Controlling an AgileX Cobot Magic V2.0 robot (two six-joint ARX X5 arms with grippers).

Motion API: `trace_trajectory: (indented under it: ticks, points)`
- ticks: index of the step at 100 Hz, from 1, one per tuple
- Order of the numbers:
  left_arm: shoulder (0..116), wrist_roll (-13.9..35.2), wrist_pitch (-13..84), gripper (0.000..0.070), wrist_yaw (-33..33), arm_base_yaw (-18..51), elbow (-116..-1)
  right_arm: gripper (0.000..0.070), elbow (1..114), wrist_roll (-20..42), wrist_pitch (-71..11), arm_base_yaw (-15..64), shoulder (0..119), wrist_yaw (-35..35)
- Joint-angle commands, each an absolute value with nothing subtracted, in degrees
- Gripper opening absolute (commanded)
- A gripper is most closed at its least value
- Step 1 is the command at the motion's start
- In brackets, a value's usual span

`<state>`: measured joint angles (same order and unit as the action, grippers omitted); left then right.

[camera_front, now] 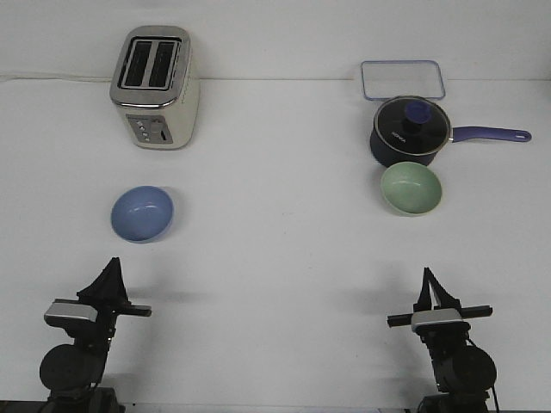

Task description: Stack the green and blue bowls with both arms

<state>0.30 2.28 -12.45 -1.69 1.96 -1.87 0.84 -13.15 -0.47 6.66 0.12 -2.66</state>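
The left gripper [114, 262] hangs low at the near edge, its fingers drawn to a point, so it looks closed and empty. The blue bowl [142, 213] sits upright just ahead of it, slightly to its right, untouched. Neither bowl is lifted, so the step in hand is likely the first reach. To do it well, the claw should open before it descends, come over the near rim, and pinch one wall so the bowl does not skate on the smooth table [275, 258].

The toaster [156, 86] stands well behind the blue bowl, clear of a lift. The middle of the table is bare, a good place to stack.

The green bowl [411, 188] nearly touches the saucepan [410, 131] behind it, so its near rim is the safer grip. The right gripper [427, 277] also looks closed and empty, well short of that bowl.
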Motion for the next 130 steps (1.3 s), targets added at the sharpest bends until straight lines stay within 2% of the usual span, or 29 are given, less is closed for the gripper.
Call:
trace_trajectory:
  ticks: [1, 84, 93, 103, 115, 130]
  points:
    - [0.25, 2.26, -13.13, 0.0015, -1.78, 1.93, -0.80, 0.0000, 0.73, -13.13, 0.45, 6.72, 0.08, -2.59]
    - [0.25, 2.26, -13.13, 0.0015, -1.78, 1.93, -0.80, 0.0000, 0.73, -11.75, 0.71, 6.72, 0.08, -2.31]
    - [0.25, 2.28, -13.13, 0.0015, -1.78, 1.93, -0.80, 0.0000, 0.73, -6.90, 0.89, 6.72, 0.08, -2.31]
    - [0.25, 2.26, -13.10, 0.0015, -1.78, 1.93, -0.80, 0.0000, 0.73, 1.67, 0.86, 6.72, 0.08, -2.42]
    - [0.25, 2.26, -13.13, 0.0015, -1.78, 1.93, -0.80, 0.0000, 1.23, 13.58, 0.14, 6.72, 0.08, -7.55]
    - [0.25, 2.28, -13.13, 0.0015, -1.78, 1.93, -0.80, 0.0000, 7.40, 17.45, -6.00, 6.72, 1.48, -8.40]
